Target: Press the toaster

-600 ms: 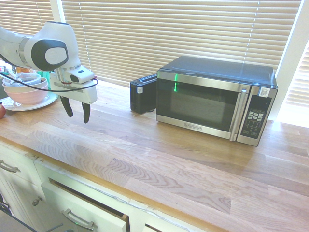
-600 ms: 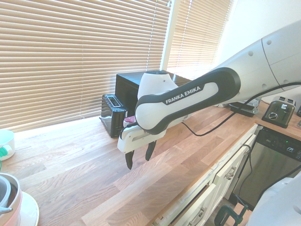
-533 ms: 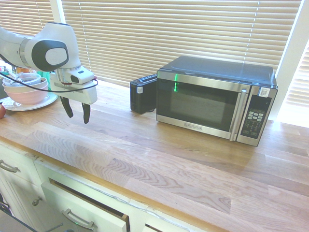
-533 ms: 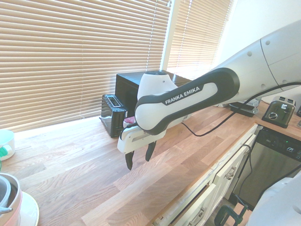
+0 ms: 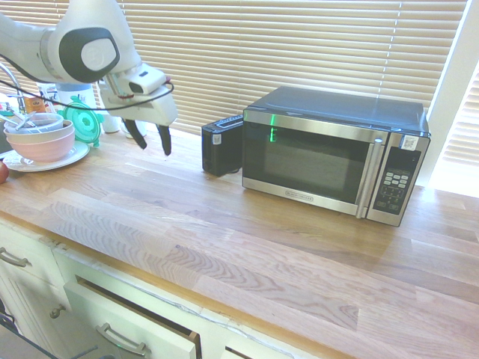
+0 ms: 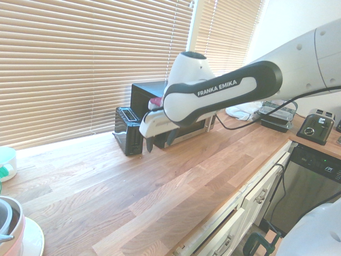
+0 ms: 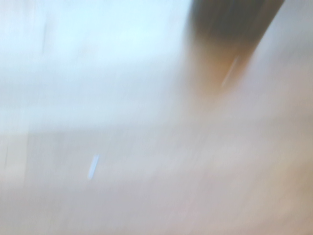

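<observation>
Gripper (image 5: pixel 150 139) fingers are hanging apart above the wooden countertop (image 5: pixel 247 232), near the small black boxy toaster (image 5: pixel 221 146); my wrist view is probably blurring it.

The first exterior view stands in front of the counter (image 5: pixel 247 239), raised, looking down and back toward the blinds (image 5: pixel 284 52); the arm (image 5: pixel 67 52) enters from 9 o'clock, with the microwave (image 5: pixel 333 153) at about 2 o'clock. The second exterior view looks along the same counter (image 6: pixel 133 197) from its other end, lower and nearer, with the arm (image 6: pixel 234 93) entering from 3 o'clock. Both share the countertop, the blinds (image 6: pixel 80 64), the toaster (image 5: pixel 221 146) (image 6: pixel 128 129) and the gripper (image 5: pixel 150 137) (image 6: pixel 159 140). The wrist view sits well above the wood (image 7: pixel 161 176), blurred, with a dark shape (image 7: pixel 230 19) at 1 o'clock.
</observation>
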You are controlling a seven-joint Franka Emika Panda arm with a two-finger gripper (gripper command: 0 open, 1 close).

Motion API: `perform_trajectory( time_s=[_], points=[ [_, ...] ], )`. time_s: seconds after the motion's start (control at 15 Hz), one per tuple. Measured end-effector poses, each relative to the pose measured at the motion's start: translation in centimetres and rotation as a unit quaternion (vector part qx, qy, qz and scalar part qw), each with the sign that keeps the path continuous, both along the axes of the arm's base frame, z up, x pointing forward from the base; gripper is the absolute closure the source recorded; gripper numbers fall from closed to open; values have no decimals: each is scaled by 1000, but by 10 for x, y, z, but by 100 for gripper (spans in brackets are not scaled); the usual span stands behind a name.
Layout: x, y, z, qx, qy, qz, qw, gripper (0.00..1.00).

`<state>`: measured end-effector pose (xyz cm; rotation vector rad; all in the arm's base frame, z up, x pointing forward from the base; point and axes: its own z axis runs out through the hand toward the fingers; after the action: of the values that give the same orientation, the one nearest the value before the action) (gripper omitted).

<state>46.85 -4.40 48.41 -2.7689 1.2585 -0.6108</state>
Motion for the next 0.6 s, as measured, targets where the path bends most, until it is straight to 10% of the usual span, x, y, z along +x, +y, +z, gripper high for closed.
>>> perform_trajectory(
  time_s=[0.6],
  points=[
    [99, -7, 68, -36, -59, 19, 997, 0]
  ],
)
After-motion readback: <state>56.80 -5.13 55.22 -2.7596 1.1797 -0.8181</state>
